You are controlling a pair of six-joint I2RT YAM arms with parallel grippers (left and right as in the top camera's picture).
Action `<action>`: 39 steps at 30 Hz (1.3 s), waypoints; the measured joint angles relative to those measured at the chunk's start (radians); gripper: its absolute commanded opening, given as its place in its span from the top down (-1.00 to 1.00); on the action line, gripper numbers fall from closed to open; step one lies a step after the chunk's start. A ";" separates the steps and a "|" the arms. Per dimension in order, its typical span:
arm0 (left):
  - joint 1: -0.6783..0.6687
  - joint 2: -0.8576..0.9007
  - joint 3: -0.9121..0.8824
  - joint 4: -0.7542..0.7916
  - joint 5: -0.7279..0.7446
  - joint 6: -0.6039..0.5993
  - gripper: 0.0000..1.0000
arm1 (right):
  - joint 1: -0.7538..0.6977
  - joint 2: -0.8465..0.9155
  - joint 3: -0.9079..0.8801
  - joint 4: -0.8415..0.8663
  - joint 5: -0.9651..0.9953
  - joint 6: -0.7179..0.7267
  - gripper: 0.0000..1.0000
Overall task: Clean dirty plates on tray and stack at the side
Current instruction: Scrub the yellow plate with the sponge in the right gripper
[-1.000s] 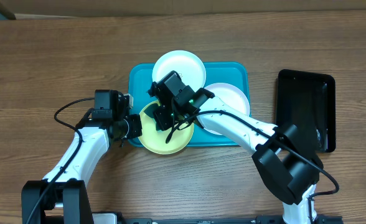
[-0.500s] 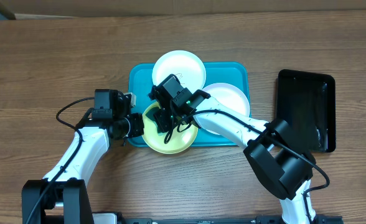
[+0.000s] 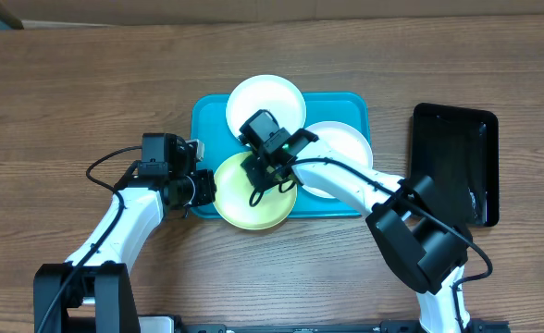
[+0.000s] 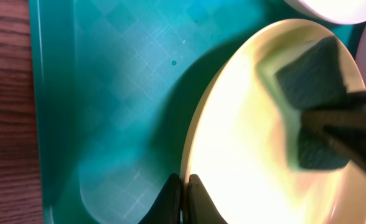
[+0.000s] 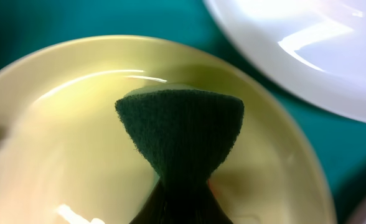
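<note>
Three things crowd the turquoise tray (image 3: 341, 106) at mid-frame in the overhead view: a white plate (image 3: 267, 92) at its top edge, a second white plate (image 3: 346, 148) at its right, and the yellow-green plate (image 3: 244, 205) at its lower left, overhanging the bottom rim. My left gripper (image 3: 203, 188) is pinched onto that plate's left rim. My right gripper (image 3: 267, 171) clamps a dark green scouring pad (image 5: 180, 124) against its upper middle. The bare face lies down-left of the pad, so I'd wipe that way.

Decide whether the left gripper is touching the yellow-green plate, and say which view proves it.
Touching. The left wrist view shows the left gripper pinching the rim of the yellow-green plate between both fingers, with no gap on either side.
</note>
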 measured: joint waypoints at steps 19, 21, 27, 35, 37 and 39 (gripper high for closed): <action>-0.001 0.000 0.000 -0.011 0.016 0.000 0.92 | -0.018 -0.005 0.046 -0.320 -0.047 -0.001 0.93; -0.001 0.000 0.000 -0.011 0.014 -0.004 0.92 | -0.018 -0.005 0.069 -0.371 -0.047 -0.001 0.93; -0.001 0.000 0.000 -0.005 -0.008 -0.020 0.92 | -0.018 -0.003 0.173 -0.476 -0.046 0.000 0.93; -0.001 0.000 0.000 -0.003 -0.032 -0.026 0.92 | -0.025 -0.008 0.333 -0.496 -0.047 0.000 0.93; -0.001 0.000 0.000 -0.003 -0.035 -0.026 0.92 | -0.036 -0.018 0.348 -0.496 -0.046 0.000 0.93; -0.001 0.000 0.000 -0.003 -0.036 -0.026 0.92 | -0.052 -0.029 0.351 -0.502 -0.045 0.000 0.93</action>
